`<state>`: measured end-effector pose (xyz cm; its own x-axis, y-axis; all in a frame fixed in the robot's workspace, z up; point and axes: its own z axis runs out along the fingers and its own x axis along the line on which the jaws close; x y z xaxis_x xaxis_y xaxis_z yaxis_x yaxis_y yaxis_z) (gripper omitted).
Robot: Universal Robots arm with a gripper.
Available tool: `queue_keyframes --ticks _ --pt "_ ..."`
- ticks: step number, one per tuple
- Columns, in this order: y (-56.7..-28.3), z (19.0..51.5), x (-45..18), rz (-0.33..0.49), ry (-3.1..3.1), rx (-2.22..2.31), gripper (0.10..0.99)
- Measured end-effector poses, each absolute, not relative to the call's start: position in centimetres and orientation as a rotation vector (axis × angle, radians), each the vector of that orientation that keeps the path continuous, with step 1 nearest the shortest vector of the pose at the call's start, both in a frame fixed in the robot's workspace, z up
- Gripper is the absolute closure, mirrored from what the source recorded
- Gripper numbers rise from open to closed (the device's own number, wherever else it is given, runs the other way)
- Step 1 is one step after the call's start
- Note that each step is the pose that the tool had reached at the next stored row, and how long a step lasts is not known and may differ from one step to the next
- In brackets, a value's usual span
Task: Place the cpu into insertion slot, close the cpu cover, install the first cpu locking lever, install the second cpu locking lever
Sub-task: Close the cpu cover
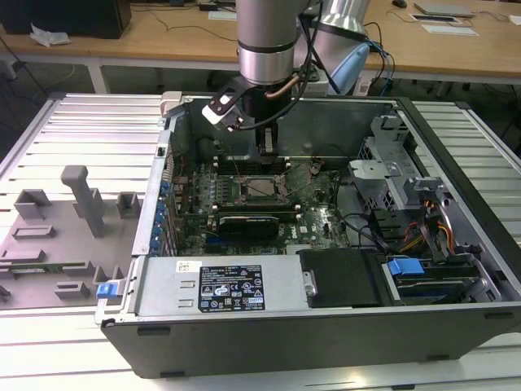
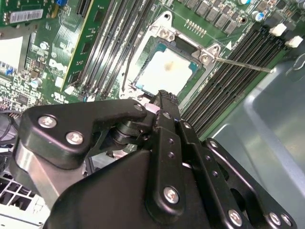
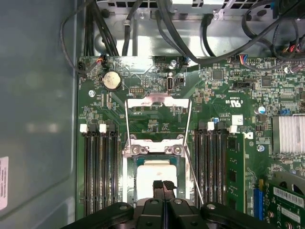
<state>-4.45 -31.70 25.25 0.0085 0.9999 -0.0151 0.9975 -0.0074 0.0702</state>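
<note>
Claw (image 3: 164,185) hangs just above the cpu (image 3: 145,175), fingertips pressed together with nothing between them. The cpu, square and pale silver-beige, lies seated in its socket; the cpu cover (image 3: 157,101) stands open beside it. Judgement: press the cover's rim squarely, clear of the chip.

The bench (image 1: 89,130) has a ribbed top of pale metal slats, evenly lit, with soft glare along the ribs. On the bench, at its end on the exterior view's left, lies a grey moulded holder plate (image 1: 49,244). Beyond the bench's far edge runs a wooden desk (image 1: 163,37) on white legs (image 1: 98,77), carrying a dark box (image 1: 73,15) and flat sheets (image 1: 449,29).
</note>
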Motion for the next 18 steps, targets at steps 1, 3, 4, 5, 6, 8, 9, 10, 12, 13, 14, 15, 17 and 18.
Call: queue_keyframes --ticks 1,3,4,5,6,8,9,10,12,13,14,15,17,18 --pt "-31.7 25.2 -4.2 0.057 2.171 2.188 0.98" --pt "-31.7 25.3 -4.1 0.055 2.172 2.189 0.98" --pt "-31.7 25.2 -4.1 0.055 2.172 2.189 0.98" --pt "-31.7 25.4 -4.1 0.054 2.172 2.189 0.98" --pt "-31.7 25.8 -4.1 0.054 2.172 2.189 0.98" --pt "-31.7 25.9 -4.1 0.058 2.173 2.19 0.98" --pt "-31.7 25.9 -4.1 0.061 2.174 2.191 0.98" --pt "-31.7 25.9 -4.1 0.067 2.176 2.193 0.98" --pt "-31.7 25.9 -4.1 0.067 2.176 2.193 0.98" --pt "-31.7 25.9 -4.0 0.067 2.176 2.193 0.98" --pt "-31.7 26.0 -3.8 0.067 2.176 2.193 0.98" --pt "-31.7 25.9 -3.3 0.066 2.177 2.194 0.98" --pt "-31.7 25.9 -2.2 0.062 2.179 2.196 0.98" --pt "-31.7 25.9 -1.6 0.059 2.18 2.197 0.98"
